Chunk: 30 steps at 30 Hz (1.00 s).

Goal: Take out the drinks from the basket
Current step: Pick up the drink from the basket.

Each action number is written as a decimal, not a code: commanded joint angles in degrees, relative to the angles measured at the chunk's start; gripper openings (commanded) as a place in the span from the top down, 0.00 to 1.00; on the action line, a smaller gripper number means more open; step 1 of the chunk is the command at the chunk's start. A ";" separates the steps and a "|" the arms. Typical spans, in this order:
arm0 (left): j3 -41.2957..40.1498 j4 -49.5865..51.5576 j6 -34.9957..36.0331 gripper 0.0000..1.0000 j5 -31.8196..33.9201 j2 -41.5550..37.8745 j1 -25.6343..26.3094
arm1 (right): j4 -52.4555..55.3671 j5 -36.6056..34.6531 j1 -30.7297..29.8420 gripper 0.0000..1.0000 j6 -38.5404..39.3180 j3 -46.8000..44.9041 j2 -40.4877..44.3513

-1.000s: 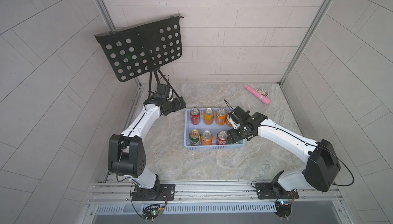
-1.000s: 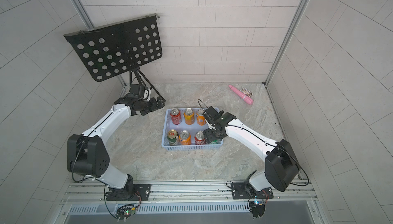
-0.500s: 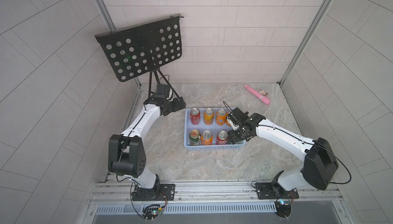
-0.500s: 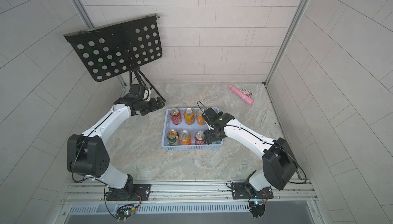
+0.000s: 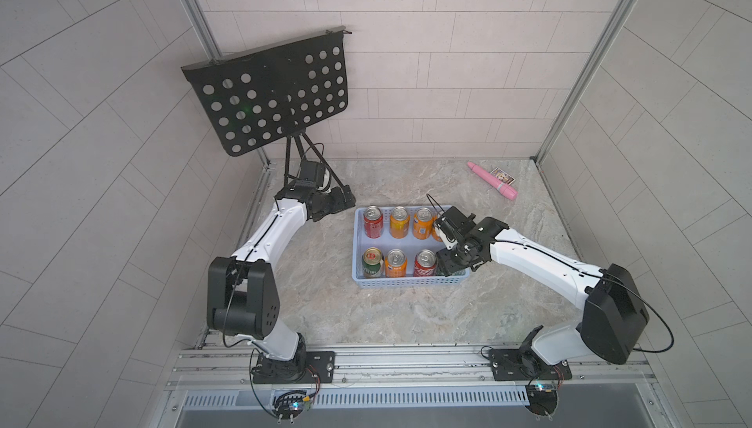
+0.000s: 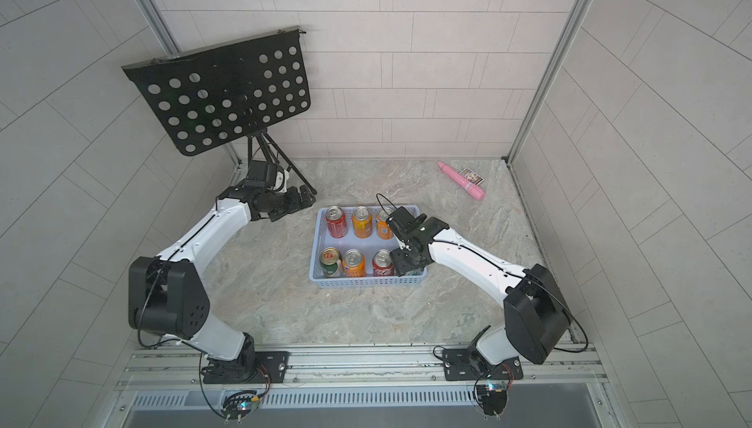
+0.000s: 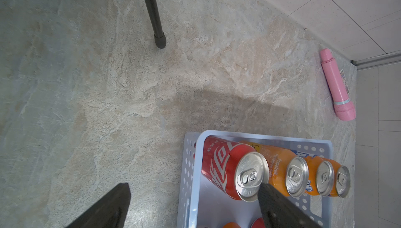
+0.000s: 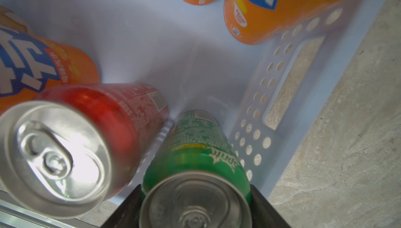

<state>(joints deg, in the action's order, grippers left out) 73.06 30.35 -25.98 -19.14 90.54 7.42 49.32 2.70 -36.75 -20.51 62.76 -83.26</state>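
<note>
The light-blue basket [image 5: 411,281] [image 6: 366,281] sits mid-table and holds several upright drinks. Its back row starts with a red can [image 5: 373,222] [image 7: 221,166], followed by orange cans [image 5: 399,222]. In the front row stand a green and red-gold can [image 5: 372,262], an orange can [image 5: 396,263] and a red can [image 5: 425,263] [image 8: 65,151]. My right gripper [image 5: 453,263] [image 8: 195,207] reaches into the front right corner and is shut on the green can [image 8: 195,162], which the arm hides in both top views. My left gripper [image 5: 339,198] [image 7: 193,194] hovers open just outside the basket's back left corner, holding nothing.
A black perforated music stand [image 5: 272,96] stands at the back left, one leg [image 7: 153,12] resting on the marble close to my left arm. A pink stick [image 5: 492,180] [image 7: 338,86] and a small card [image 5: 503,175] lie at the back right. Tiled walls enclose three sides.
My right gripper has closed its jaws on the green can in the basket's front right corner, with the arm shifting slightly. The left arm has not moved.
</note>
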 commanded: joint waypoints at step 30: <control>1.87 0.59 -0.13 0.00 -1.31 0.25 0.12 | 11.94 -5.60 0.62 0.79 0.14 11.72 8.65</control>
<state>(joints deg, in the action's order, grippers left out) 73.06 30.33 -26.11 -20.25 90.54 7.42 59.79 -0.54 -36.58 -20.60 71.99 -75.99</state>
